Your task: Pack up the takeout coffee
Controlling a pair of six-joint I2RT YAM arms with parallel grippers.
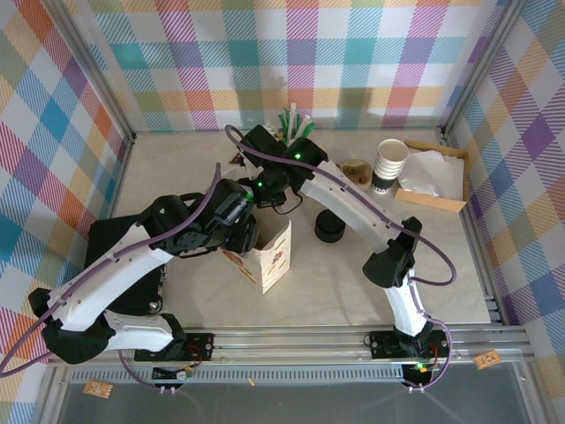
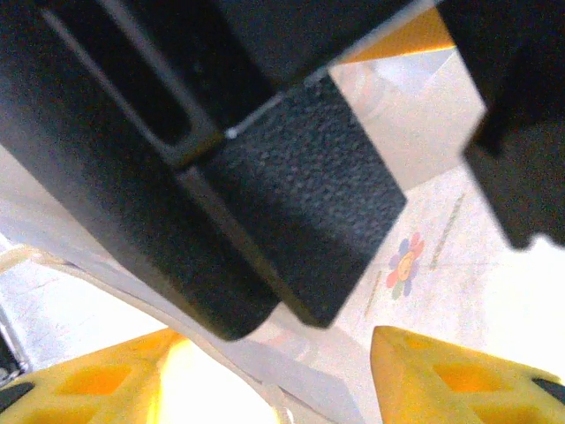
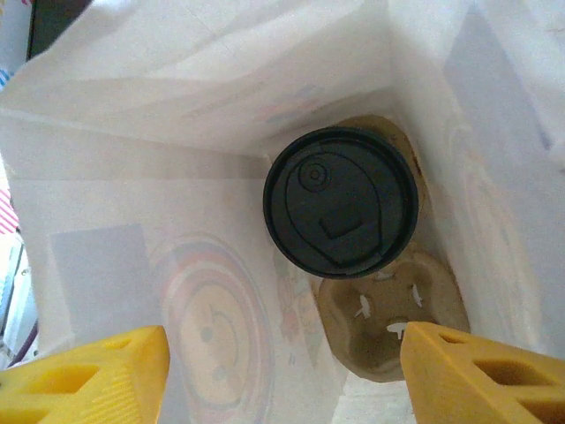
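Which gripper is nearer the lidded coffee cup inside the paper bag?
Right. The right gripper hangs open directly above the coffee cup; the left gripper sits beside the paper bag rim.

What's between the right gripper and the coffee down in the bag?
In the right wrist view, an empty slot of the brown cup carrier lies between the open right gripper and the takeout coffee.

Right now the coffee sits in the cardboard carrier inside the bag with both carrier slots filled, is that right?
Not quite. The takeout coffee does sit in the cardboard carrier inside the paper bag, but only its own slot is filled; the slot beside it is empty. The right wrist view shows this.
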